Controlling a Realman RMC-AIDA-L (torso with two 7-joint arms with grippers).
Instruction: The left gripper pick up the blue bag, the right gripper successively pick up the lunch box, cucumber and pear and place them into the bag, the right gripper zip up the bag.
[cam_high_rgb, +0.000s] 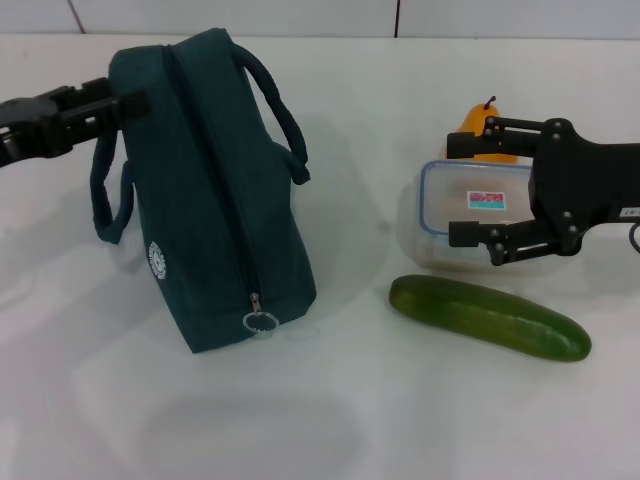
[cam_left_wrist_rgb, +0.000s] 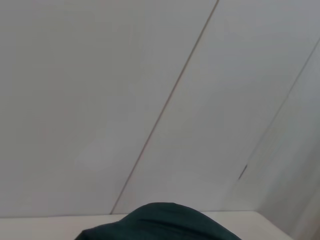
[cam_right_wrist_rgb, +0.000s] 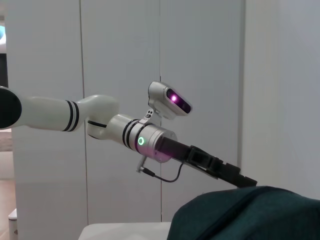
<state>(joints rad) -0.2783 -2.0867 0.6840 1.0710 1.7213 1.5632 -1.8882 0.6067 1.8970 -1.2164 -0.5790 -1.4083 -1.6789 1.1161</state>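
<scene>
— What do we have besides the task's things?

— We see a white table (cam_high_rgb: 400, 420) that carries everything. Its surface is smooth and shows soft shadows.

— And behind it?

— We see a pale wall (cam_high_rgb: 300, 15) along the far edge of the table, split by thin dark seams. In the left wrist view we see the same wall (cam_left_wrist_rgb: 100, 100) with two slanting seams. In the right wrist view the wall (cam_right_wrist_rgb: 210, 60) stands in tall panels with upright seams, and a corner of the table (cam_right_wrist_rgb: 115, 231) shows low down.
</scene>
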